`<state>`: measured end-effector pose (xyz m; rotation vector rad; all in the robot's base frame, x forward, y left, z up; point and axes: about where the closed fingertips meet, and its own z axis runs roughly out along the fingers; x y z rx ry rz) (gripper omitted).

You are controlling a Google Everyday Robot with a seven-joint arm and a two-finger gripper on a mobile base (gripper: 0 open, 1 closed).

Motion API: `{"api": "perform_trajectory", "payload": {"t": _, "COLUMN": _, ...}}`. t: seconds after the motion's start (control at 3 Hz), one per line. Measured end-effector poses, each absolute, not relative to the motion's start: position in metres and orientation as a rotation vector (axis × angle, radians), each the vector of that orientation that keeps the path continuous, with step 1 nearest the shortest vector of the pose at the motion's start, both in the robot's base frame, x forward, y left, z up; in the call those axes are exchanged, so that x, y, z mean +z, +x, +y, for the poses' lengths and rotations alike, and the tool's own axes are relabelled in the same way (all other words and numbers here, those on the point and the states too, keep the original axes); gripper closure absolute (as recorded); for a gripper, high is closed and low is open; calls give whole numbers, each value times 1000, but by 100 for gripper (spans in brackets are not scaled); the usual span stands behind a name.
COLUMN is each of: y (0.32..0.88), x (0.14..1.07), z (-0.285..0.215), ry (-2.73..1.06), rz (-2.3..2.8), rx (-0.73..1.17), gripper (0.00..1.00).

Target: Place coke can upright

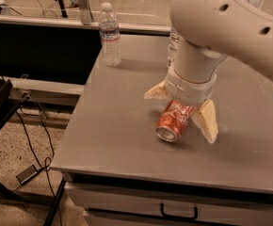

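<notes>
The coke can [172, 120] is red-orange with white script and lies on its side on the grey table [117, 121], its silver end facing the front edge. My gripper [183, 112] hangs over it from above, fingers spread wide. One cream finger [156, 93] is at the can's back left. The other finger [207, 121] is at its right side. The can's far end is hidden under my wrist. The fingers stand apart from the can, not closed on it.
A clear water bottle [110, 34] stands at the table's back left. A second bottle [173, 46] stands behind my arm, mostly hidden. The table's front edge has a drawer handle [179, 213] below. Cables [33, 140] and a black stand are on the floor at left.
</notes>
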<state>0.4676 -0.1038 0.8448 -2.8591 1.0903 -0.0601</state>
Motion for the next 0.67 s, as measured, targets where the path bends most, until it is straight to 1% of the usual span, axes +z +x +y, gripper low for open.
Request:
{"api": "perform_trajectory", "payload": {"t": 0.33, "y": 462, "x": 838, "z": -88, "ry": -2868, "rz": 1034, "rx": -15, "gripper": 16}}
{"api": "perform_trajectory", "payload": {"t": 0.67, "y": 449, "x": 838, "z": -70, "ry": -2871, "rz": 965, "rx": 42, "gripper": 41}}
